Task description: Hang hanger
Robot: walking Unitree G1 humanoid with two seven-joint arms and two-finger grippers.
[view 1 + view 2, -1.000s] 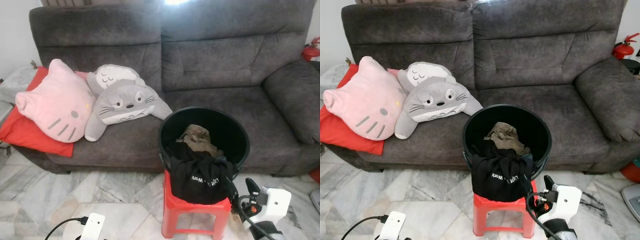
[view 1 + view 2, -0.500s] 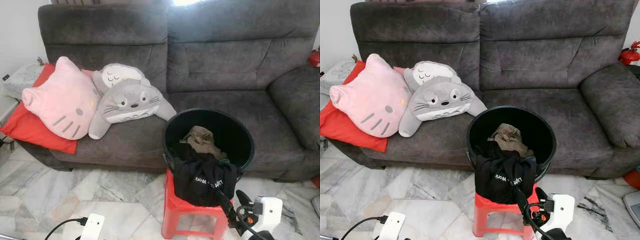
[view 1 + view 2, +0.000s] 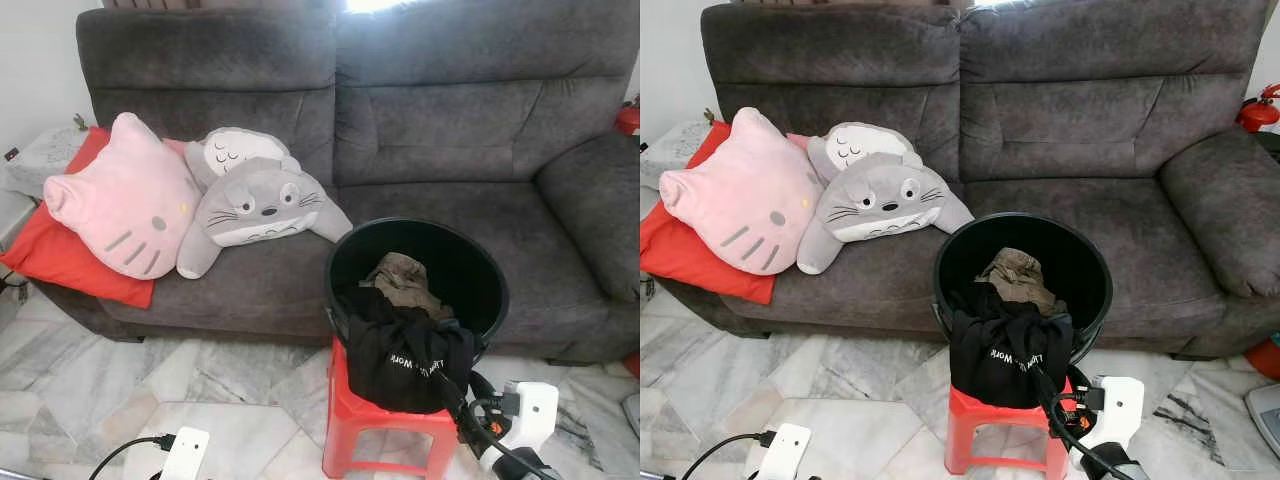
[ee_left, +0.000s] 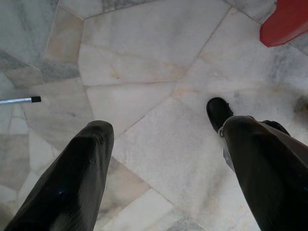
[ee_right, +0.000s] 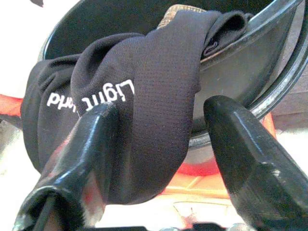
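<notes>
the bucket (image 3: pixel 420 290) serves as the landmark. it stands on a stool (image 3: pixel 385 420), which rests on the floor (image 3: pixel 150 380). inside the bucket lies a crumpled cloth (image 3: pixel 405 282). a garment (image 3: pixel 410 355) hangs over the bucket's near rim, down toward the stool. directly behind the bucket stands the sofa (image 3: pixel 430 130). on the sofa seat, left of the bucket, lie two animal cushions (image 3: pixel 255 195), one behind the other; further left a cat cushion (image 3: pixel 125 195) rests on a flat cushion (image 3: pixel 60 265). the right gripper (image 3: pixel 1058 392) sits just before the bucket, at the garment's lower edge.
</notes>
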